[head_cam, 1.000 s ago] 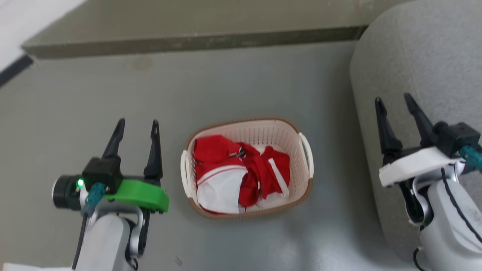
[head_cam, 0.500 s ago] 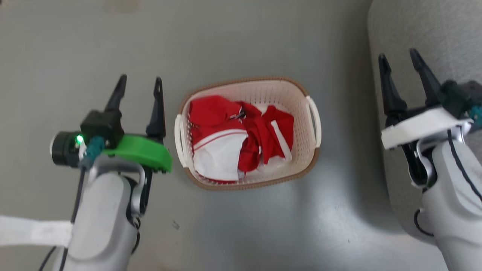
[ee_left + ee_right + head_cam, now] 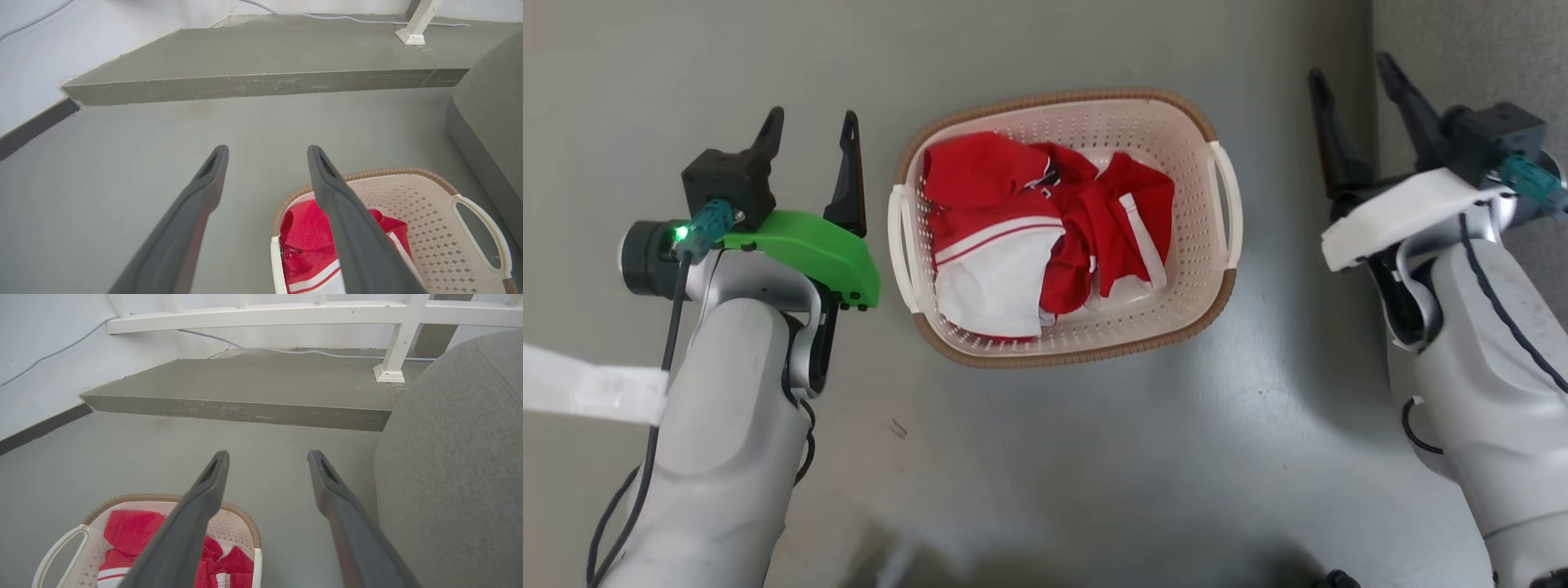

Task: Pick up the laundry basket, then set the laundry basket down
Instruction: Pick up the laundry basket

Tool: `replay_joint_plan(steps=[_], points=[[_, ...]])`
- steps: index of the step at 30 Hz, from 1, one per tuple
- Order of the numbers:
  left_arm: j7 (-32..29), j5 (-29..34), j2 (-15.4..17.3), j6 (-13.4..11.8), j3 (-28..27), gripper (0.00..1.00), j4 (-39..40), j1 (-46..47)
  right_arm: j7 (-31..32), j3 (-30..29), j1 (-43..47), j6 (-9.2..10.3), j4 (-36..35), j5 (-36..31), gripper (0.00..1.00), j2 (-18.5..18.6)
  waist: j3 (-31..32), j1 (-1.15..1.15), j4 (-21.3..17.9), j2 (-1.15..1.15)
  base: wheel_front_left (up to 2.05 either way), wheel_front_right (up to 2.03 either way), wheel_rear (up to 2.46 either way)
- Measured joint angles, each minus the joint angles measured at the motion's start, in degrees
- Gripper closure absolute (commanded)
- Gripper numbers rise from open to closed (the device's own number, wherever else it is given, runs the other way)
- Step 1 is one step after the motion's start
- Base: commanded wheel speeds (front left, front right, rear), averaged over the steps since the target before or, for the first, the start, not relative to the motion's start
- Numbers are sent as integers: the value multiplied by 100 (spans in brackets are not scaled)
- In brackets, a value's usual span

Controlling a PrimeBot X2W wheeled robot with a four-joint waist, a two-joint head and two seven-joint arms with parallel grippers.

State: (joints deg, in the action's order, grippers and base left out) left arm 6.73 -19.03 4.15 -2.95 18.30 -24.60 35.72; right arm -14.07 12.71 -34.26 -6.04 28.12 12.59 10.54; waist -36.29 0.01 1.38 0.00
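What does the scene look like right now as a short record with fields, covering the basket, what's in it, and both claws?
basket: upright on the floor, between the claws
contents: red and white clothes
left claw: open, beside the left handle, apart from it
right claw: open, beside the right handle, apart from it
right of basket: grey padded furniture
task state: basket not yet gripped

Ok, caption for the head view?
The laundry basket of red-and-white clothes sits between the open left claw and right claw.
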Motion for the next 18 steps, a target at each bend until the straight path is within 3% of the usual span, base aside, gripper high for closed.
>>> replay_joint_plan(steps=[18], points=[[-225,-305,-131,405,41,0,-1547,511,57,425,-684,-52,1323,-2,0,-401,-802,0,-127,0,0,0,0]])
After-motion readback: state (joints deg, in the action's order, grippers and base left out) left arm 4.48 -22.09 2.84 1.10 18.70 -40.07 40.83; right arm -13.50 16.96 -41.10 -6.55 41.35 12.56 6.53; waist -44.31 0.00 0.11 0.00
